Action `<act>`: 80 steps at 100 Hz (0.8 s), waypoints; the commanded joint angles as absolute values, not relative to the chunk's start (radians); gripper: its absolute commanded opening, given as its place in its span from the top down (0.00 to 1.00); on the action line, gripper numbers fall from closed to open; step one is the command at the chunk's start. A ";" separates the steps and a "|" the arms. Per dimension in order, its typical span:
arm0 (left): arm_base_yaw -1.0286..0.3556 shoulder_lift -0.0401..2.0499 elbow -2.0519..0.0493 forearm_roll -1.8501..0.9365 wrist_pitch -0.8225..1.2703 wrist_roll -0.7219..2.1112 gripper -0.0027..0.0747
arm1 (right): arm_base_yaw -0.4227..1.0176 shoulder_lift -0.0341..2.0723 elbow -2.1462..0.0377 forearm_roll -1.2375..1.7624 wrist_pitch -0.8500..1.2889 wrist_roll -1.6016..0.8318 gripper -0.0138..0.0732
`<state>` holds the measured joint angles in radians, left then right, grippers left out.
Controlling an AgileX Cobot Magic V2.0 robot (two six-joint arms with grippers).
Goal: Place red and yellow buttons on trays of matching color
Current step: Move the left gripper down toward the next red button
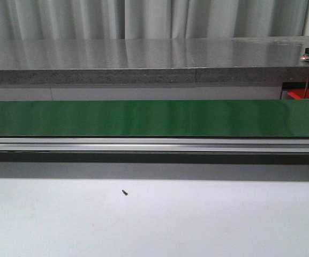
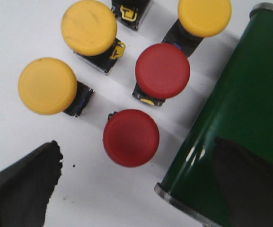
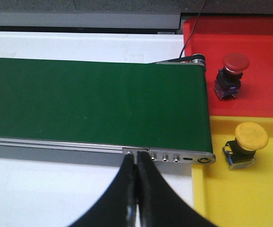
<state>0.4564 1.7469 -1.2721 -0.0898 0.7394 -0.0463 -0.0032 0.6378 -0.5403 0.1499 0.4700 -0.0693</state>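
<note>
In the left wrist view, two red buttons (image 2: 131, 137) (image 2: 162, 71) and three yellow buttons (image 2: 47, 86) (image 2: 89, 27) (image 2: 204, 16) stand on the white table beside the belt end. My left gripper (image 2: 136, 189) is open above them, one finger (image 2: 20, 189) over the table, the other over the belt; the nearer red button lies just ahead of the gap. In the right wrist view, my right gripper (image 3: 136, 163) is shut and empty before the belt's other end. A red button (image 3: 231, 73) stands on the red tray (image 3: 259, 42), a yellow button (image 3: 247, 142) on the yellow tray (image 3: 250, 198).
The green conveyor belt (image 1: 154, 118) runs across the front view, with its metal rail (image 1: 154, 144) in front and a grey counter (image 1: 143, 59) behind. A small dark speck (image 1: 125, 192) lies on the white table. Neither arm shows in the front view.
</note>
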 commanded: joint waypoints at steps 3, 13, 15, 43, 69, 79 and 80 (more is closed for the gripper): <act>0.465 1.748 -1.336 -0.111 0.708 -0.046 0.17 | -0.005 0.632 -0.565 0.148 0.403 -0.077 0.98; 0.465 1.776 -1.368 -0.110 0.706 -0.061 0.17 | -0.005 0.632 -0.565 0.148 0.403 -0.077 0.98; 0.465 1.782 -1.374 -0.110 0.706 -0.066 0.17 | -0.005 0.632 -0.565 0.148 0.403 -0.077 0.98; 0.465 1.803 -1.381 -0.119 0.702 -0.071 0.17 | -0.005 0.632 -0.565 0.148 0.403 -0.077 0.98; 0.465 1.827 -1.381 -0.116 0.718 -0.071 0.17 | -0.005 0.632 -0.565 0.148 0.403 -0.077 0.98; 0.465 1.836 -1.381 -0.116 0.712 -0.071 0.17 | -0.005 0.632 -0.565 0.148 0.403 -0.077 0.98; 0.465 1.836 -1.381 -0.116 0.712 -0.071 0.17 | -0.005 0.632 -0.565 0.148 0.403 -0.077 0.98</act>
<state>0.4625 1.8760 -1.3484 -0.1066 0.7419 -0.0596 -0.0032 0.6378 -0.5403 0.1499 0.4700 -0.0693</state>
